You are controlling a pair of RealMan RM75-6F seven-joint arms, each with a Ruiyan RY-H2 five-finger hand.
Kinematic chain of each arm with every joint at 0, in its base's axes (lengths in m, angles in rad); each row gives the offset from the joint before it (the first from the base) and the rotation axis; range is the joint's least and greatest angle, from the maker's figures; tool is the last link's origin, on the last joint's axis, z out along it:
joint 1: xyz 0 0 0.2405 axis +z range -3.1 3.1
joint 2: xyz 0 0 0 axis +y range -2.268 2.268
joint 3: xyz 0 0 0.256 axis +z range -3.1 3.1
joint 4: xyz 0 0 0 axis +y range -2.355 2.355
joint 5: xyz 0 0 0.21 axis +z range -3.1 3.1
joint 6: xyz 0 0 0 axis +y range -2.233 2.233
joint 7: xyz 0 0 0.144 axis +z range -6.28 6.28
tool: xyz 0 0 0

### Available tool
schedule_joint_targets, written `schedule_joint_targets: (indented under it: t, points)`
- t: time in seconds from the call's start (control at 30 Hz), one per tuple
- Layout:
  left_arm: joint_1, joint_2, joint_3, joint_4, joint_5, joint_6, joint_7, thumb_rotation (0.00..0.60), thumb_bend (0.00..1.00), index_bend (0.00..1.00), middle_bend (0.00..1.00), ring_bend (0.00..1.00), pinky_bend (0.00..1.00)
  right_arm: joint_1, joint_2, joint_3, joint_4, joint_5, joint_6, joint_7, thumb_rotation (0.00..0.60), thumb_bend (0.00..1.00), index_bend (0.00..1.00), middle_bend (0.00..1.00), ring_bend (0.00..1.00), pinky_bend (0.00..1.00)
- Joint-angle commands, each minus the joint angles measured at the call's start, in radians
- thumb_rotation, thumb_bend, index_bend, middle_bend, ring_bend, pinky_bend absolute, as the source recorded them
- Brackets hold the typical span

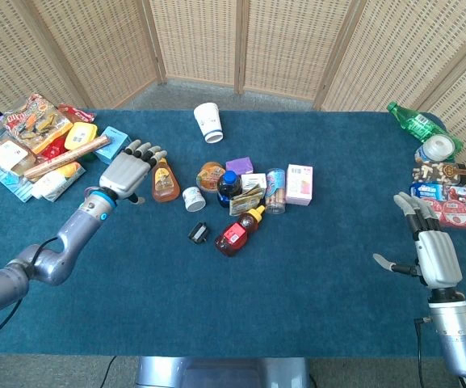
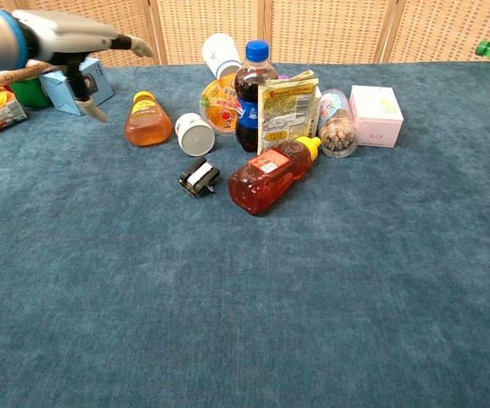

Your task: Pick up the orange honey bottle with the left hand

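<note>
The honey bottle (image 1: 165, 179) is lying on the table (image 1: 297, 267), left of the central clutter. The left hand (image 1: 128, 173) is held just beside it, fingers spread and empty, seemingly positioned for a grasp. The right hand (image 1: 430, 250) is held open above the table, well apart.

Two silver-grey metal hands, left hand (image 1: 128, 172) and right hand (image 1: 431, 251), dark-jointed fingers, blue-ringed wrists, grey arms.

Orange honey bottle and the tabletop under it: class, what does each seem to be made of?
Orange honey bottle: probably clear glossy plastic, since the amber contents show through; opaque yellow cap. Tabletop: matte blue fabric, felt-like or short-pile, with a mottled nap and no shine.
</note>
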Motion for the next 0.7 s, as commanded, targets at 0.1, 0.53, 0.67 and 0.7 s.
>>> schedule_joint_targets:
  t: [0.1,0.53,0.67,0.7]
  points:
    - [-0.061,-0.059,0.003,0.075,-0.06,-0.058,0.05,0.6,0.17,0.05,0.0,0.0,0.02,-0.001,0.0,0.001,0.002,0.001,0.0,0.001,0.6,0.0,0.0,0.0,0.0,0.0]
    - [-0.131,-0.125,0.063,0.146,-0.195,-0.13,0.147,0.6,0.17,0.06,0.0,0.0,0.02,-0.003,0.0,0.007,0.003,0.008,0.0,0.011,0.6,0.0,0.0,0.0,0.0,0.0]
    - [-0.128,-0.112,0.082,0.124,-0.217,-0.127,0.153,0.6,0.17,0.06,0.0,0.0,0.07,-0.003,0.001,0.008,0.002,0.009,0.0,0.015,0.6,0.0,0.0,0.0,0.0,0.0]
    - [-0.128,-0.108,0.087,0.119,-0.224,-0.128,0.156,0.6,0.17,0.06,0.0,0.0,0.09,-0.003,0.001,0.009,0.002,0.009,0.0,0.015,0.6,0.0,0.0,0.0,0.0,0.0]
